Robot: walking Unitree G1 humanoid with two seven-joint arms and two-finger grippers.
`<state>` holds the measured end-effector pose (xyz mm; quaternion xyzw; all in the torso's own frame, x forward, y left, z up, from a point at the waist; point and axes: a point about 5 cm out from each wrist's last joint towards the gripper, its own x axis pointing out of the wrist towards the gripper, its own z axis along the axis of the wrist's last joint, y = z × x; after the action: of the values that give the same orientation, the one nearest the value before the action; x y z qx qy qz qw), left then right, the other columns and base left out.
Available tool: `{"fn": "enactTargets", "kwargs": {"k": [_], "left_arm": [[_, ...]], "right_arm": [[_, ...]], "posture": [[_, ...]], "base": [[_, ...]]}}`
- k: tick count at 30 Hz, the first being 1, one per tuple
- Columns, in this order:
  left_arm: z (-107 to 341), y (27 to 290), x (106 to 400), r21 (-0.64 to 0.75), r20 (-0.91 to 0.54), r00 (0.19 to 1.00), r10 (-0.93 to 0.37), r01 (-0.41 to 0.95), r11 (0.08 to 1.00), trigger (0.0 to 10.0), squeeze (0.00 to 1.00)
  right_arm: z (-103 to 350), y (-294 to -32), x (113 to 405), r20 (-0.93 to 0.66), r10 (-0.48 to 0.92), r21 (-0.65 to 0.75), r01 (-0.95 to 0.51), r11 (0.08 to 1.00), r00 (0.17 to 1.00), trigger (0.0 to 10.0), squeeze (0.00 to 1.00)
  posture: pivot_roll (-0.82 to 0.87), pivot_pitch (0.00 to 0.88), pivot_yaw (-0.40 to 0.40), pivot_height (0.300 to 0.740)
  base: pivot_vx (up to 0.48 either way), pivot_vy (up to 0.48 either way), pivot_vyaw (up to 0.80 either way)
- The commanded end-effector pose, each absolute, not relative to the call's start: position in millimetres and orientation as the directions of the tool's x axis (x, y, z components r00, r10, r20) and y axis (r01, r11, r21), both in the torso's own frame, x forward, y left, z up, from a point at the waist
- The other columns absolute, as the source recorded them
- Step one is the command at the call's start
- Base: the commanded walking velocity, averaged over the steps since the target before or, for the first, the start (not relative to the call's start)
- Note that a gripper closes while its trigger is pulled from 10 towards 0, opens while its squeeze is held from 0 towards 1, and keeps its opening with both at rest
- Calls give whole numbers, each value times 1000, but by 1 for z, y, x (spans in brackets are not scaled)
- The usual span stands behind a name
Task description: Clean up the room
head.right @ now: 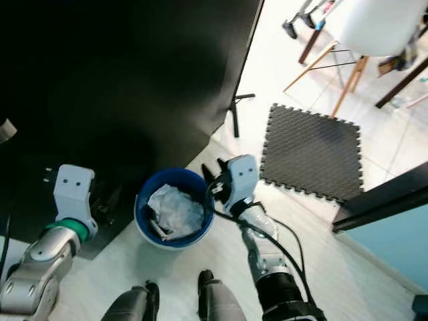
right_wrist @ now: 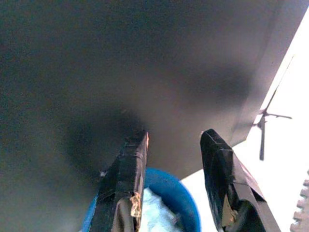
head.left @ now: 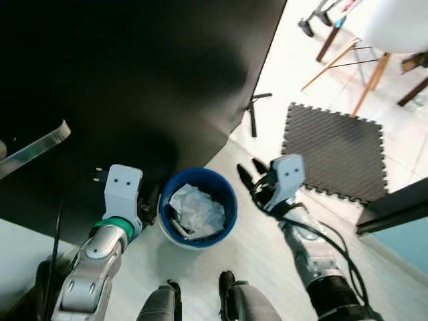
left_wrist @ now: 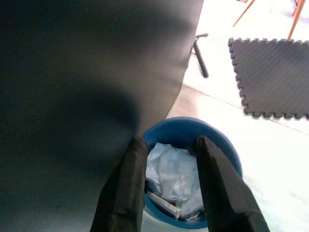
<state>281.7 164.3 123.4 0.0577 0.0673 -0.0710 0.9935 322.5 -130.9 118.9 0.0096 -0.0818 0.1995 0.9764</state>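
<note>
Room: pale floor (head.left: 281,80) seen from above; big black panel (head.left: 134,80) covers upper left, a thin black stand leg (head.left: 253,114) on the floor by its edge.
Bin: blue round bucket (head.left: 198,207) on the floor at the panel's lower edge, between both arms.
Bin contents: crumpled white paper (head.left: 195,208) inside, plus a darker strip near the bottom; can't tell what it is.
L gripper: left gripper (left_wrist: 166,186) just beside the bucket's left rim, fingers apart, nothing between them; wrist view looks past them into the bucket.
R gripper: right gripper (head.left: 252,175) just right of the bucket, above the rim, fingers apart, empty.
Mat: dark grey foam puzzle mat (head.left: 334,150) w/ toothed edges, on the floor right of the panel.
Chair: white seat on wooden legs (head.left: 374,40), top right, behind the mat.
Other: metal strip (head.left: 37,148) at far left over the panel; dark furniture edge (head.left: 394,207) at right.
Robot feet: two dark feet (head.left: 200,301) at bottom centre.
Text/brands: no writing readable anywhere.
</note>
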Motion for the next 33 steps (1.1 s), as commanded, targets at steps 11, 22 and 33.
{"fn": "enactTargets", "kwargs": {"k": [11, 22, 33], "left_arm": [[125, 154, 300, 122, -98, 988, -119, 130, 984, 10000, 0], [123, 144, 296, 123, -62, 992, -113, 120, 985, 10000, 0], [121, 142, 297, 120, -60, 992, -114, 120, 985, 10000, 0]], "right_arm": [[118, -114, 322, 140, 361, 62, -373, 926, 922, 10000, 0], [121, -106, 324, 134, 378, 83, -390, 917, 916, 10000, 0], [118, -107, 320, 115, 375, 84, -385, 919, 920, 10000, 0]], "posture": [[-39, 104, 26, 740], [-20, 112, 24, 740], [-31, 116, 25, 740]], "base": [[0, 0, 0], [-255, 0, 0], [-298, 0, 0]]}}
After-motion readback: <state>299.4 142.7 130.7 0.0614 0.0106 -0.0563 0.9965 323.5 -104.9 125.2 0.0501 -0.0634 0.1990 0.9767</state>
